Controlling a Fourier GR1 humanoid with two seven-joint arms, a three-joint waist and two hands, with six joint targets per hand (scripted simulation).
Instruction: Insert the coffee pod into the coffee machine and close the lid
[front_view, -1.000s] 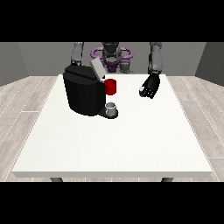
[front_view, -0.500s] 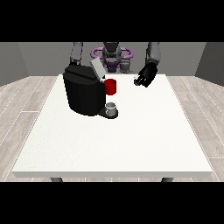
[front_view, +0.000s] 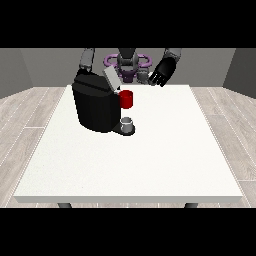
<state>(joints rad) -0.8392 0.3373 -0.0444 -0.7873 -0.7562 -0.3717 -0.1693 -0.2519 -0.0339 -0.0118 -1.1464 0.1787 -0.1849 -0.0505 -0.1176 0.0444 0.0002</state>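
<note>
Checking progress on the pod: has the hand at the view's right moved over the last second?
Yes. The hand at the view's right has risen and drawn back towards the robot.

The bulky black coffee machine (front_view: 95, 106) with its raised grey lid (front_view: 111, 79) blocks the far left part of the white surface (front_view: 150, 160). The near half and the whole right side, up to both edges, lie free for passing.

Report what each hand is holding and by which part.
The hand at the view's right holds the coffee pod between its thumb and fingers, above the table's far edge. The other hand is hidden behind the coffee machine, so it cannot be told.
</note>
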